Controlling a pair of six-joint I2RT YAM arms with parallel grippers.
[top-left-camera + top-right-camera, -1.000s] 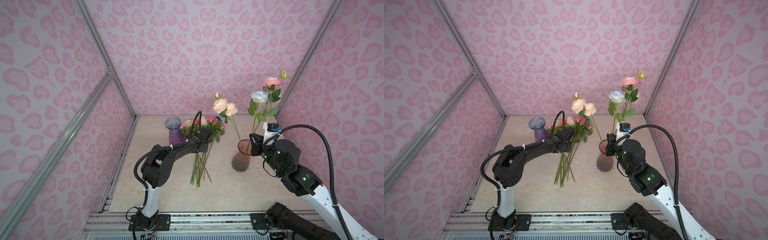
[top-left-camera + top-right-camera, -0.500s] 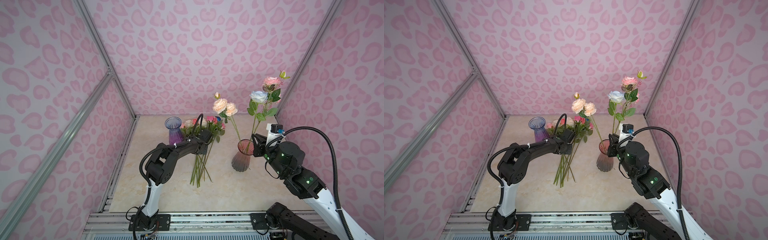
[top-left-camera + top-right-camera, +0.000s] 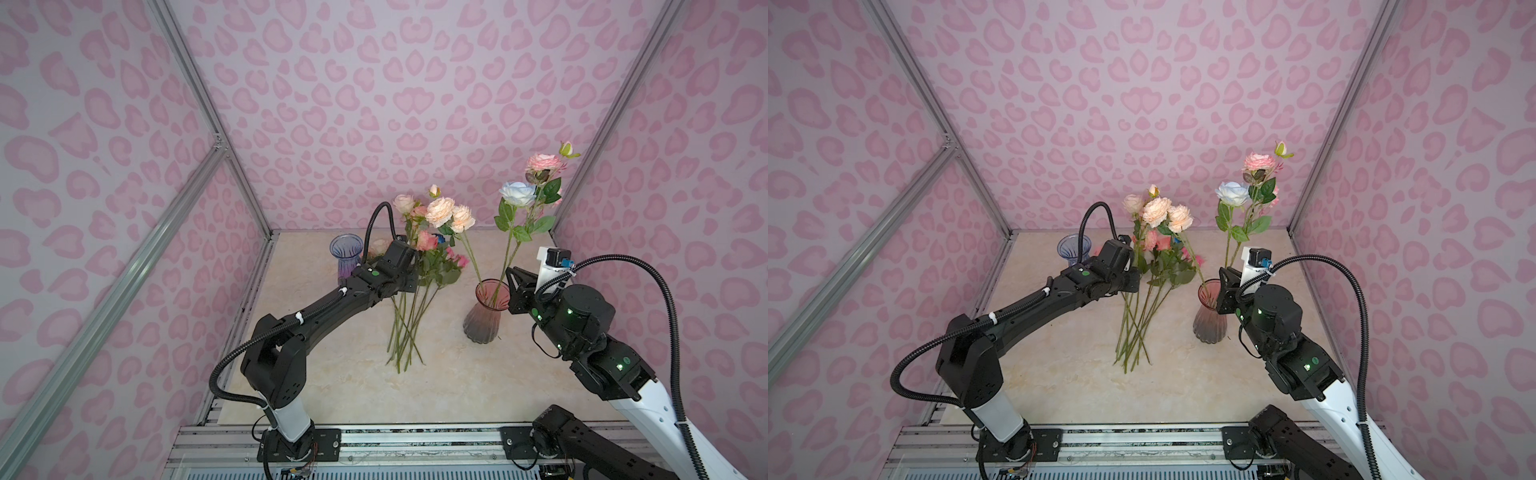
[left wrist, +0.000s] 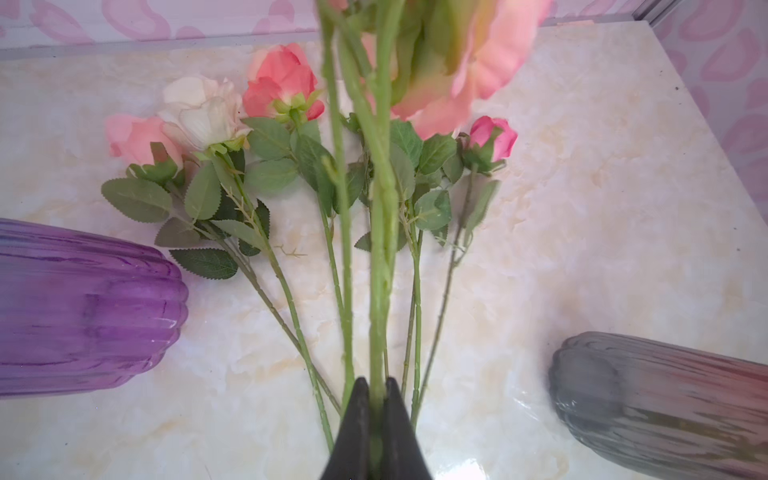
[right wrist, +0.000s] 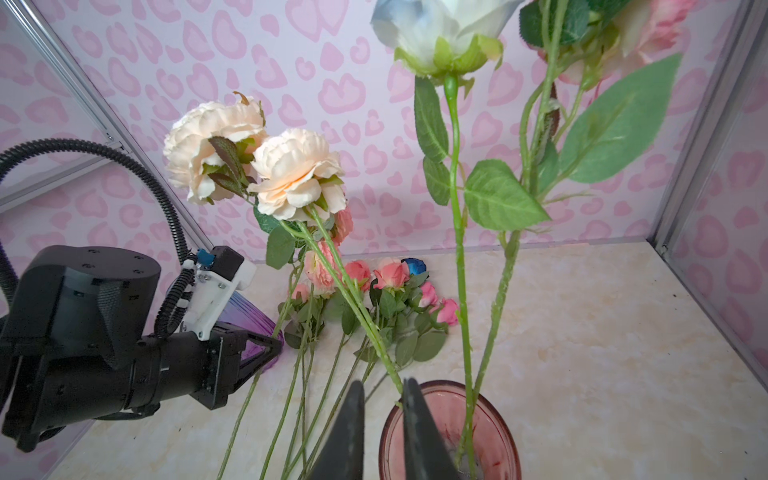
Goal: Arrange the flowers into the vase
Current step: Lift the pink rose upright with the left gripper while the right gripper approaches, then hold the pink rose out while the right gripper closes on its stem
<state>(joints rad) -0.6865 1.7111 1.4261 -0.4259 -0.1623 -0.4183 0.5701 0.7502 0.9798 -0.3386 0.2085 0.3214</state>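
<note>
Presently the left gripper (image 4: 377, 392) is clenched on one green stem (image 4: 379, 270), held up over the heap at the centre of both top views, with its pale bloom (image 3: 404, 203) standing above the wrist. Other loose flowers (image 3: 409, 324) lie fanned on the table (image 3: 478, 386), heads toward the back wall and stem ends pointing to the lower centre. Right of centre the pink vase (image 3: 480, 328) stands upright and holds peach roses (image 3: 446, 212), a pale blue rose (image 3: 517, 193) and a pink rose (image 3: 544, 162). The tallest heads come close to the right corner post (image 3: 601, 124). The right gripper (image 5: 383, 381) sits at the pink vase's rim, jaws slightly parted, with nothing seen clamped between them. A purple vase (image 3: 345, 257) stands at the back left, just beside the left wrist. Open marble runs along the lower part of the table and between the heap and the pink vase.
</note>
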